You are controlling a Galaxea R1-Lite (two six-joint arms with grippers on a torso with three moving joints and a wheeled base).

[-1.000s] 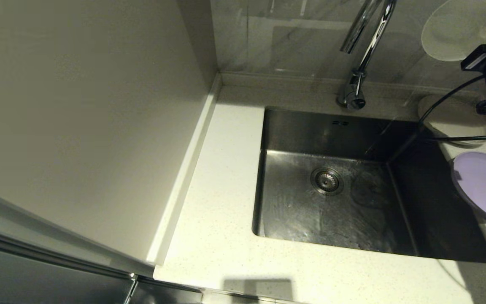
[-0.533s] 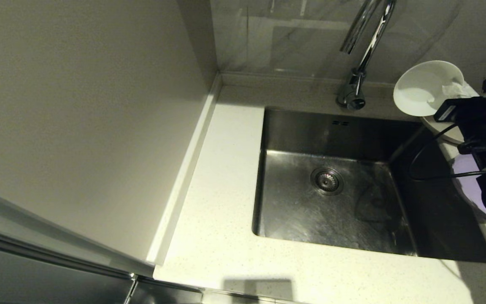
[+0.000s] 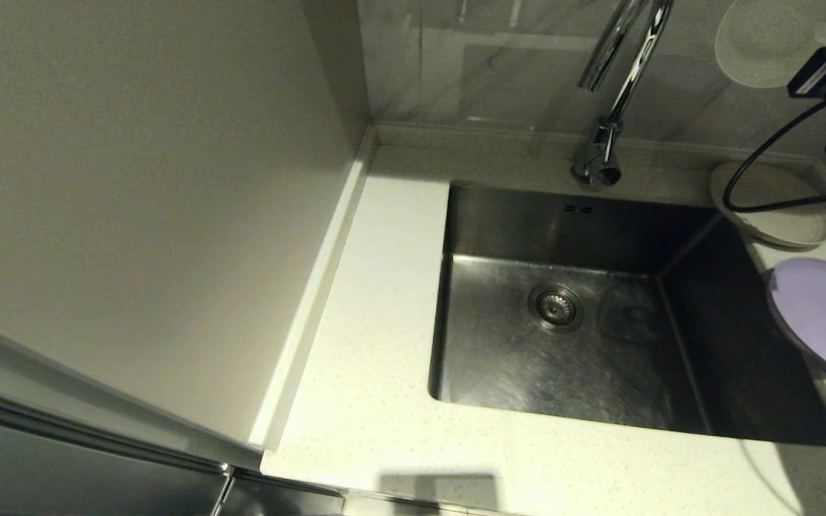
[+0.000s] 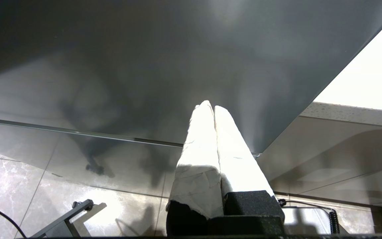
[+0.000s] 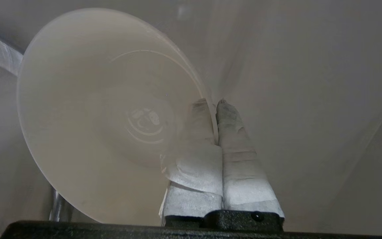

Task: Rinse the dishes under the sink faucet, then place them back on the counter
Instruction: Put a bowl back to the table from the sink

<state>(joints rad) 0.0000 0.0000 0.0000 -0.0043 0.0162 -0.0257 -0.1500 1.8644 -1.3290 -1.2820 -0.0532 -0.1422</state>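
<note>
Nearest, along the front: off-white, finely speckled stone-like counter, framing the rectangular brushed stainless-steel sink with its round strainer drain.

On the right-hand counter strip, just beside the basin: a lavender-purple round plate, its edge seemingly over the sink rim; behind it a beige round plate, lying flat, with a black cable across it.

Further back, behind the basin: the tall chrome gooseneck faucet. No water visible from the spout.

Farthest and highest, at the upper right: the small white bowl, held up on edge, well to the right of the spout. Right gripper pinched narrow on the bowl's rim, one white-wrapped finger inside, one outside.

Left gripper parked low beside the cabinet front, padded fingers pressed together, holding nothing.

Step in hand, by judgement: carrying the bowl back to the counter. To do well: bring the bowl down to the right-hand counter, away from the spout, keep the thin rim grip firm, tilt slowly to avoid slip, and steer clear of the chrome neck.
</note>
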